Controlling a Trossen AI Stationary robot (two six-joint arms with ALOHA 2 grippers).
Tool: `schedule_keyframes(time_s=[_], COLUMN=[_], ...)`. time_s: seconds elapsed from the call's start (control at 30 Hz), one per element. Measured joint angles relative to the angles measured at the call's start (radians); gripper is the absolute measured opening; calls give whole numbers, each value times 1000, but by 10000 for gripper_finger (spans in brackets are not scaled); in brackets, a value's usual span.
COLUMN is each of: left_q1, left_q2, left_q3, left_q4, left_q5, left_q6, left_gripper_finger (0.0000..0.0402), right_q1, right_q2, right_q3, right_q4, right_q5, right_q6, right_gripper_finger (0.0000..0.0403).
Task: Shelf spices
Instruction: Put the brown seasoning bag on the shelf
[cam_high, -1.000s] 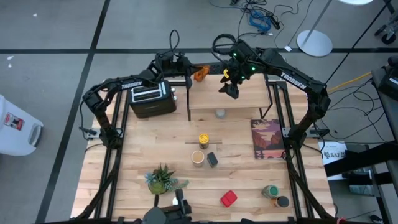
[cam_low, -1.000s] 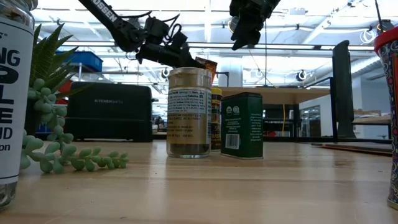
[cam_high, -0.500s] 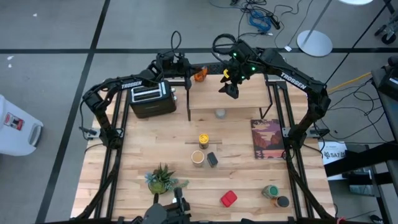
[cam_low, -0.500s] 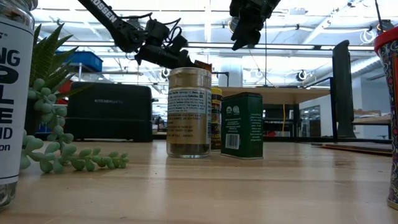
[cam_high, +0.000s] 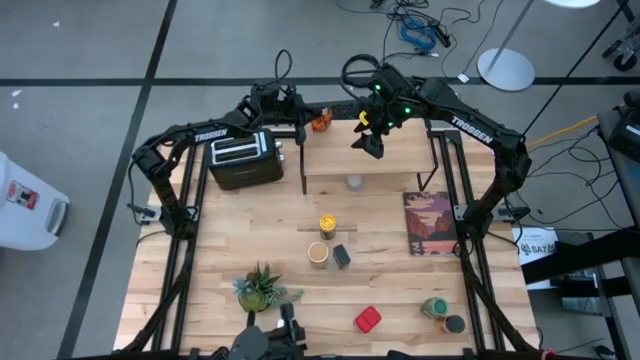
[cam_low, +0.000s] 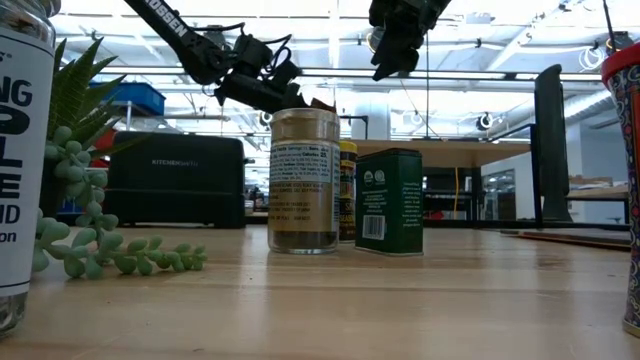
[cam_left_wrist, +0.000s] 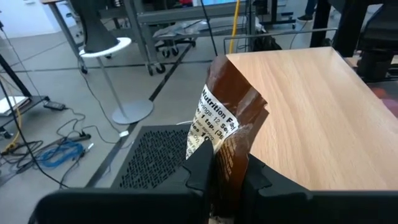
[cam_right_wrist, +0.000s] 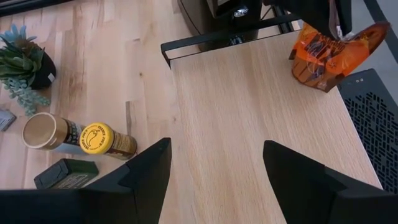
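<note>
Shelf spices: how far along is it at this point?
Done: nothing clearly shelved. In hand: the left gripper holds an orange pouch at the shelf's back corner; the right gripper hovers open above the plank. Left: yellow-lidded jar, tan-lidded jar, dark tin, red tin and amber jar on the table.

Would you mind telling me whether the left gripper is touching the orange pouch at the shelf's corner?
Touching. In the left wrist view the left gripper has its fingers pressed against both sides of the orange pouch over the shelf.
</note>
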Motion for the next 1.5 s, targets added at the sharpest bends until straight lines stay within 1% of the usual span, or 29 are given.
schedule_keyframes(time_s=[0.57,0.63,0.87,0.97,1.3,1.5], left_q1=[-5,-5,-5,-5,-5,-3], left_q2=[2,2,2,2,-31,-51], left_q3=[-2,-2,-2,-2,-2,-2], left_q4=[41,40,40,41,56,20], left_q5=[28,28,21,21,19,-3], left_q6=[-6,-7,-10,-10,-34,-35], left_gripper_finger=[46,55,109,123,143,142], right_q1=[0,0,0,0,0,0], right_q2=[0,0,0,0,0,0], right_q3=[0,0,0,0,0,0], right_q4=[3,3,3,2,2,17], right_q5=[0,0,0,1,3,5], right_q6=[0,0,0,0,0,0], right_gripper_finger=[242,242,242,242,242,242])
